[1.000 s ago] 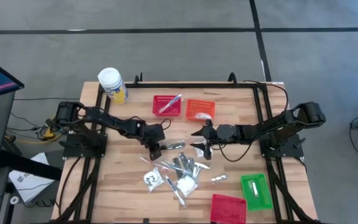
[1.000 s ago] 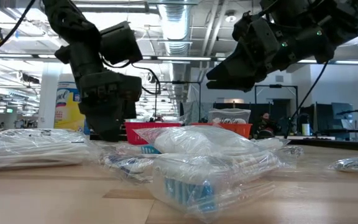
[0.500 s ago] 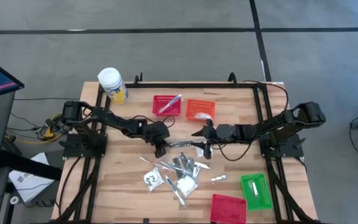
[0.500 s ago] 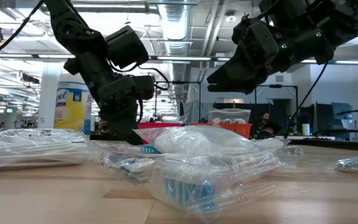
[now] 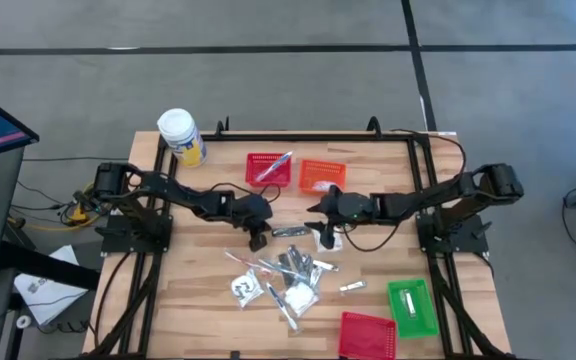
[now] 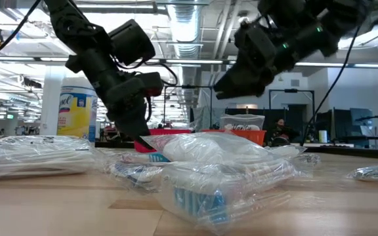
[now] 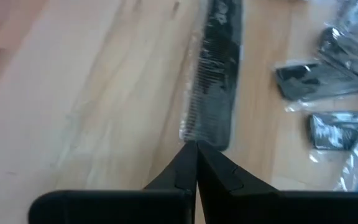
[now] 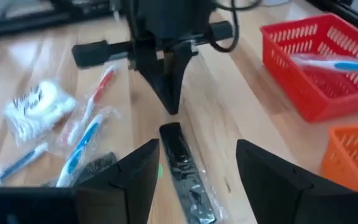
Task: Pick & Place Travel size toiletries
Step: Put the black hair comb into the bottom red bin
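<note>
Four baskets (image 5: 269,169), one jar (image 5: 181,136), two grippers (image 5: 259,240).

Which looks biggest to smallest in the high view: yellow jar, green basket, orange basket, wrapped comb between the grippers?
1. Green basket and yellow jar: too alike to rank
2. Orange basket
3. Wrapped comb, clearly smallest

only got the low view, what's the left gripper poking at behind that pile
Observer: A wrapped black comb. The shut left gripper has its tip at one end.
Operator: and the right gripper
Observer: The right gripper is open, above the comb's other end, facing the left one.
Operator: anything binned
Observer: A toothbrush lies in the far red basket.
</note>
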`<act>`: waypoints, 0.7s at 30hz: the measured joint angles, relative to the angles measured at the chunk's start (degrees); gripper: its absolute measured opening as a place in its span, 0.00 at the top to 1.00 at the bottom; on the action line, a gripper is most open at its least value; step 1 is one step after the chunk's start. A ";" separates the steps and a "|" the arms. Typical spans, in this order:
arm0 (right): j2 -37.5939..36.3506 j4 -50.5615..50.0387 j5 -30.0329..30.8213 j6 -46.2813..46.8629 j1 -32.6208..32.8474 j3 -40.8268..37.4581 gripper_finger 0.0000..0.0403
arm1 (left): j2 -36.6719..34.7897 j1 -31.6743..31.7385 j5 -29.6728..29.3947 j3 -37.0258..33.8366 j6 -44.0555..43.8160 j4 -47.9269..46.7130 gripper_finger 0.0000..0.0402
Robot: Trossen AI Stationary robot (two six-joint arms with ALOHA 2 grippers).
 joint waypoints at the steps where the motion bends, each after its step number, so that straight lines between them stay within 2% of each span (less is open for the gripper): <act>1: 0.00 -2.71 0.92 -1.42 0.43 1.18 0.49 | 0.00 -0.11 0.20 0.00 0.22 0.00 1.00; 3: 0.00 -6.81 2.82 -4.15 0.95 2.57 0.50 | 0.00 -0.35 0.22 0.00 0.42 0.07 1.00; 5: 0.00 -8.19 2.00 -6.08 0.15 2.95 0.50 | 0.00 -0.37 0.21 0.00 1.13 0.47 1.00; 12: 1.94 -6.73 -10.08 -8.66 -5.93 3.03 0.49 | 0.00 -0.76 -0.26 0.07 1.99 3.04 1.00; 15: 5.13 -5.95 -15.41 -8.66 -8.13 5.09 0.48 | 0.00 -0.81 -0.24 0.07 2.25 3.28 1.00; 21: 11.61 -6.26 -16.74 -10.24 -5.84 8.51 0.41 | -0.02 -0.87 -0.21 0.09 3.26 3.56 1.00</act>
